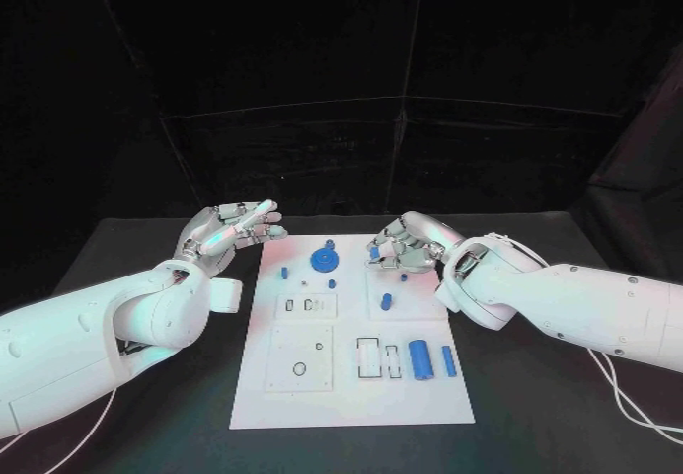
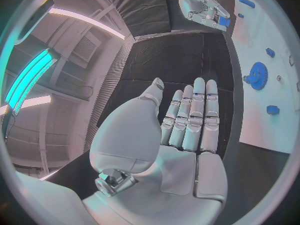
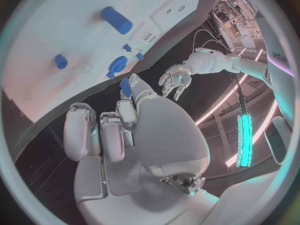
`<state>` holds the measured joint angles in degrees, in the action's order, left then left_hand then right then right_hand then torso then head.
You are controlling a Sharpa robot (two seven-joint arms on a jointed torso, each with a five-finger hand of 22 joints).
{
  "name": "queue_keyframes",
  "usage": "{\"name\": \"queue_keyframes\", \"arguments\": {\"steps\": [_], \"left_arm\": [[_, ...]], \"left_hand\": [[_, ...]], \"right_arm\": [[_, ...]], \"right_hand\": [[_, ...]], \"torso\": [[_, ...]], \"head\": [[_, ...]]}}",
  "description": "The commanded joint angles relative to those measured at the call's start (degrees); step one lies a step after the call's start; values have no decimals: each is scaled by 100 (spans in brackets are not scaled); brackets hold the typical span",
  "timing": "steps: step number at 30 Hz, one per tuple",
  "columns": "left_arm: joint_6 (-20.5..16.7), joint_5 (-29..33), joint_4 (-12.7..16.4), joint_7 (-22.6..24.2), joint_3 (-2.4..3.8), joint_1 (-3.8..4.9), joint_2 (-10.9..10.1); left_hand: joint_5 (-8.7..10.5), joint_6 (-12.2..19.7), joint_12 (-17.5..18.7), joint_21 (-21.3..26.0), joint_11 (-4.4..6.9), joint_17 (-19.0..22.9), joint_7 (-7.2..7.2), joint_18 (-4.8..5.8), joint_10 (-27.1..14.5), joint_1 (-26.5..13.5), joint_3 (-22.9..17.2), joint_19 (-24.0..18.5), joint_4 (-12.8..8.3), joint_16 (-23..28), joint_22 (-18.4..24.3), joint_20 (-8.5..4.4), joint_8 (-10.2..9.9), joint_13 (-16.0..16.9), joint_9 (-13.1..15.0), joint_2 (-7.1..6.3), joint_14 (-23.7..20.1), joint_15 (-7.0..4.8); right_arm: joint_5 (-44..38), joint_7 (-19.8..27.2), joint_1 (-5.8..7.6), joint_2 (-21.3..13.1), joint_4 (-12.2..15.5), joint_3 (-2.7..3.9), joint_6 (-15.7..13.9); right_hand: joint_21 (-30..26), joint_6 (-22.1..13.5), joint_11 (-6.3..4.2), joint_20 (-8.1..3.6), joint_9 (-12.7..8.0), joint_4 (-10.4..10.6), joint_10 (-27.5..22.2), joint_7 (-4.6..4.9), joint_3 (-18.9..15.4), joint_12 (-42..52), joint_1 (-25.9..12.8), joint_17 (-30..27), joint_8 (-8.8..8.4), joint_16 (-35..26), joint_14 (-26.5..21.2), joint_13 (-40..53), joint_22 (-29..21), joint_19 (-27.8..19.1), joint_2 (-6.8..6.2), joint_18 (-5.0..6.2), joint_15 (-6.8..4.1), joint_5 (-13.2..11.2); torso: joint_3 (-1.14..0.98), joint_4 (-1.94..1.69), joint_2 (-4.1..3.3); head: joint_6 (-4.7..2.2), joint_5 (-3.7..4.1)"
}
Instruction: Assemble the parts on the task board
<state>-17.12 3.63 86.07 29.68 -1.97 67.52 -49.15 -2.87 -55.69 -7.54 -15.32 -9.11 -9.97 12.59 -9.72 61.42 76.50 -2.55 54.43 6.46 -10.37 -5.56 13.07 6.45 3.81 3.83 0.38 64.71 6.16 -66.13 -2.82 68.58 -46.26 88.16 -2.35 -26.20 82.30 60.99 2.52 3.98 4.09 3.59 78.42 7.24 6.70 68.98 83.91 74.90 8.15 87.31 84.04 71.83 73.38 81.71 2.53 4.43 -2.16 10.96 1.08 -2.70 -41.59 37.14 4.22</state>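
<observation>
The white task board lies in the middle of the black table. At its far end stands a blue gear, with small blue parts around it. A thick blue cylinder and a slim blue bar lie near the front right. My right hand hovers over the board's far right part and pinches a small blue part, also seen in the right wrist view. My left hand is raised just off the board's far left corner, fingers straight, holding nothing.
White recessed blocks with slots and an oval hole sit on the board's left half. A rectangular frame slot lies beside the cylinder. Black table surrounds the board, with dark curtains behind.
</observation>
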Motion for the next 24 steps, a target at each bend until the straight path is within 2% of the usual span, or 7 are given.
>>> {"name": "queue_keyframes", "arguments": {"steps": [1,5,9,12,17,24], "left_arm": [[75,-26,-26,28,6,10,33],[53,-27,-58,15,6,11,53],[14,-27,-91,12,7,13,68],[12,-27,-114,5,7,16,84],[15,-27,-142,-19,7,18,103],[26,-27,-152,-22,7,19,131]], "left_hand": [[3,-42,15,31,-7,-5,-16,-81,31,-21,0,29,-25,36,5,-8,-30,-4,-4,50,17,37],[3,-49,15,33,-5,-7,-18,-82,38,-17,0,32,-30,39,8,-9,-30,-3,-3,56,21,35],[2,-103,9,41,20,-19,-49,-85,108,-2,-2,48,-60,60,19,-15,-21,5,4,79,39,24],[2,-153,6,48,42,-25,-74,-86,171,-2,-2,62,-73,83,27,-22,-13,9,7,100,50,13],[2,-189,9,51,56,-35,-87,-87,219,-9,2,79,-78,94,34,-30,-11,9,8,118,76,2],[3,-192,11,51,57,-37,-87,-87,224,-12,4,82,-78,96,35,-31,-12,9,7,119,80,1]], "right_arm": [[-452,-698,20,245,32,1,-103],[-603,-844,16,596,-82,-3,-5],[-785,-960,-47,964,-256,-9,110],[-909,-1031,-123,1187,-352,-13,250],[-1188,-1149,-269,1424,-429,-17,380],[-1349,-1239,-356,1578,-544,-22,531]], "right_hand": [[21,201,-122,-27,39,30,69,-116,76,-18,-40,925,48,28,474,-22,-4,0,41,-100,-43,-17],[21,202,-122,-27,39,30,68,-116,76,-20,-40,924,49,28,474,-24,-4,0,41,-100,-43,-16],[20,207,-125,-28,40,28,62,-119,83,-34,-43,905,51,20,470,-35,-6,-1,40,-100,-45,-14],[14,205,-126,-29,39,26,57,-119,87,-44,-49,886,48,12,465,-43,-18,-7,31,-97,-47,-10],[10,201,-127,-32,37,19,58,-118,93,-45,-66,877,44,7,463,-41,-24,-9,5,-96,-49,-1],[9,209,-128,-35,37,25,52,-119,99,-62,-108,862,44,-1,460,-53,-24,-8,-25,-97,-51,12]], "torso": [[39,-27,74],[53,-58,95],[64,-86,110],[58,-100,107],[47,-72,101],[51,-79,99]], "head": [[55,-67],[88,-119],[127,-172],[156,-201],[186,-293],[212,-287]]}}
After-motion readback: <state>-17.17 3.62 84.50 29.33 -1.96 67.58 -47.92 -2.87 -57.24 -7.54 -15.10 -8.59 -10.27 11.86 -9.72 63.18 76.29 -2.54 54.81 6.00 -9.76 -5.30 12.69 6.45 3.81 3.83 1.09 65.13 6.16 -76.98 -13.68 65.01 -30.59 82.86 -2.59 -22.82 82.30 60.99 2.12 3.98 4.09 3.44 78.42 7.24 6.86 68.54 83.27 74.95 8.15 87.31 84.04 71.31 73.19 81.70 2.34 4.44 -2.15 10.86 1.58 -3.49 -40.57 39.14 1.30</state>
